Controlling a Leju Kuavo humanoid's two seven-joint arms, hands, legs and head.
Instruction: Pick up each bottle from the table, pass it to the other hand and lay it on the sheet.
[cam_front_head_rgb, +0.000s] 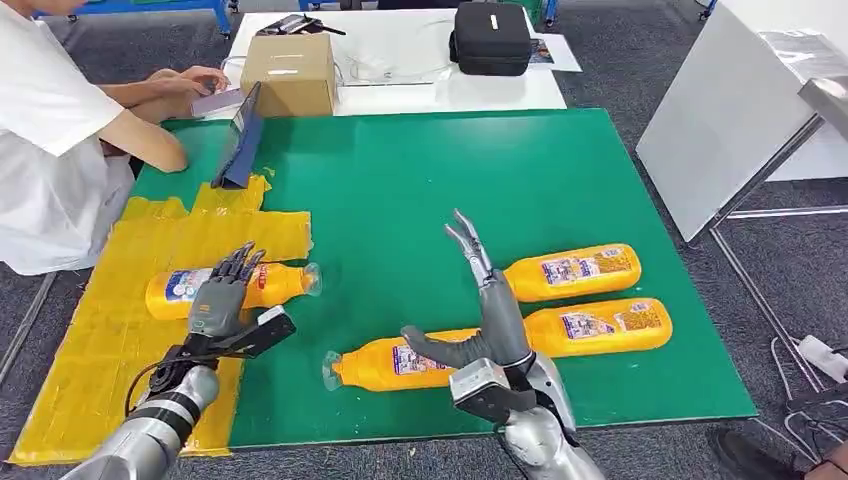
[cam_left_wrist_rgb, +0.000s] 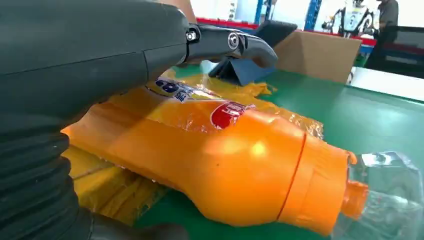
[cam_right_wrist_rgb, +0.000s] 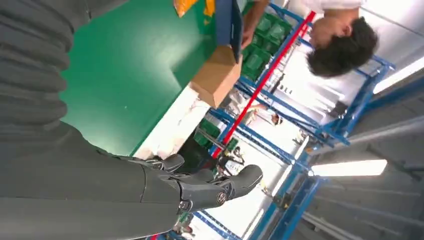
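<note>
Green table (cam_front_head_rgb: 420, 180) — bottle (cam_front_head_rgb: 270, 285) under L hand (cam_front_head_rgb: 218, 300)

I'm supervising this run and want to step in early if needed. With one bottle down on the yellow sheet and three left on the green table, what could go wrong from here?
1. The bottle on the sheet lies with its clear cap past the yellow sheet edge; the left robot hand over it could nudge it off.
2. The nearest bottle lies partly under the right robot hand, which may knock it.
</note>
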